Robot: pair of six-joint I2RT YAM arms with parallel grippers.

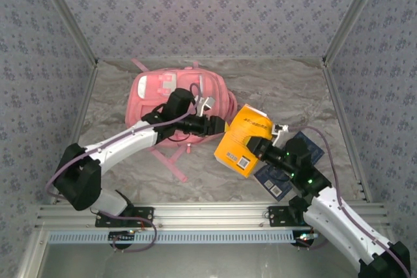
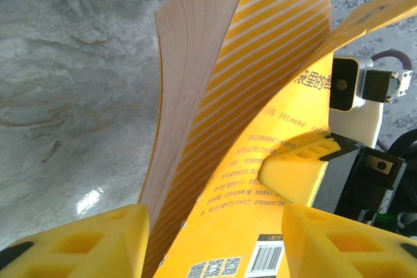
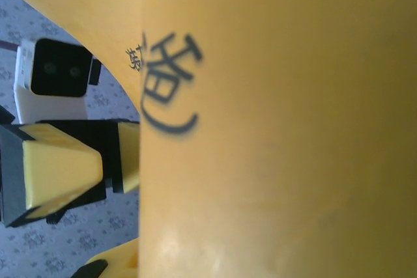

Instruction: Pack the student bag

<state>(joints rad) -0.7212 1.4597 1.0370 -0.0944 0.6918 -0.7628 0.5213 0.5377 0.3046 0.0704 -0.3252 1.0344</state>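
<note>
Right pincer (image 1: 262,143) clamps yellow book (image 1: 242,140); left pincer (image 1: 218,125) straddles its edge, grip indeterminate. Left arm (image 1: 130,141) crosses student bag (image 1: 153,92); blue book (image 1: 306,148) lies on worktop (image 1: 280,89).

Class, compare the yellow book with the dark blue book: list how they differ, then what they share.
The yellow book is held off the table by the right gripper; the dark blue book lies flat on it. The yellow book's cover bends away from its pages; the dark blue book is shut. Both are books, right of the pink backpack.
</note>
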